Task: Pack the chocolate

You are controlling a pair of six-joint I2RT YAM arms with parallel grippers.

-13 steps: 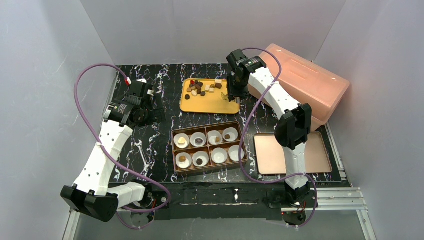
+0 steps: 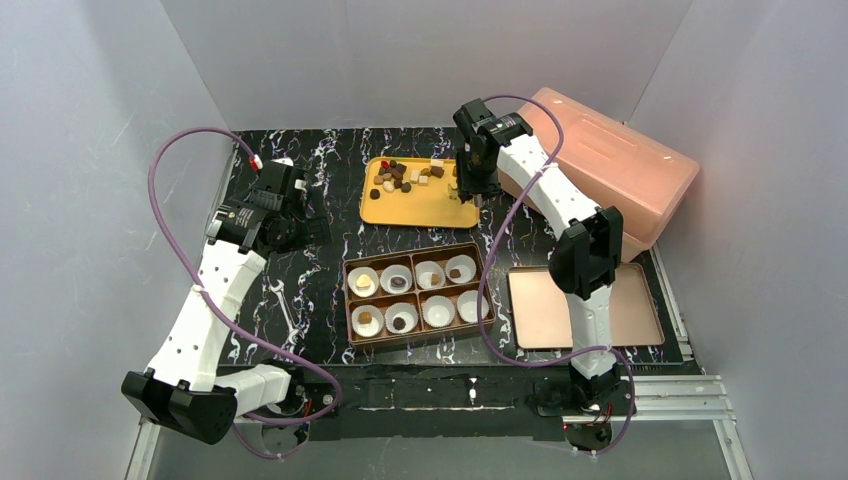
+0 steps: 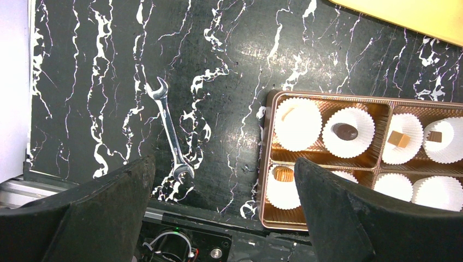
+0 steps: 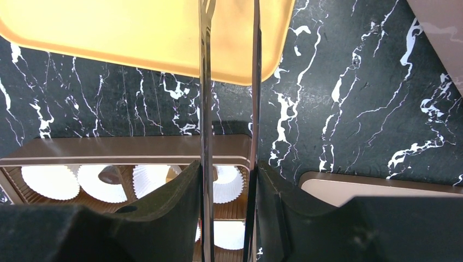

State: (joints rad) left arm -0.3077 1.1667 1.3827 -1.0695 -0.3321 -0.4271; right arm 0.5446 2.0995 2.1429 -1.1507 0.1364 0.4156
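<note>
Loose chocolate pieces (image 2: 405,176), dark, light brown and cream, lie at the back of a yellow tray (image 2: 420,208). My right gripper (image 2: 470,188) hangs over the tray's right end. It is shut on metal tongs (image 4: 205,82), whose two blades stand apart and whose tips run out of the wrist view. My right gripper (image 4: 226,169) looks down on the brown box (image 4: 109,150). The box (image 2: 347,300) holds several white paper cups, some with a piece inside, such as a dark one (image 3: 344,131) and a light brown cube (image 3: 399,139). My left gripper (image 2: 285,215) (image 3: 224,169) is open and empty, above the table left of the box.
A wrench (image 3: 170,131) lies on the black marble table left of the box, also seen from above (image 2: 283,308). A flat copper lid (image 2: 585,305) lies right of the box. A pink case (image 2: 610,165) stands at the back right. Grey walls close in both sides.
</note>
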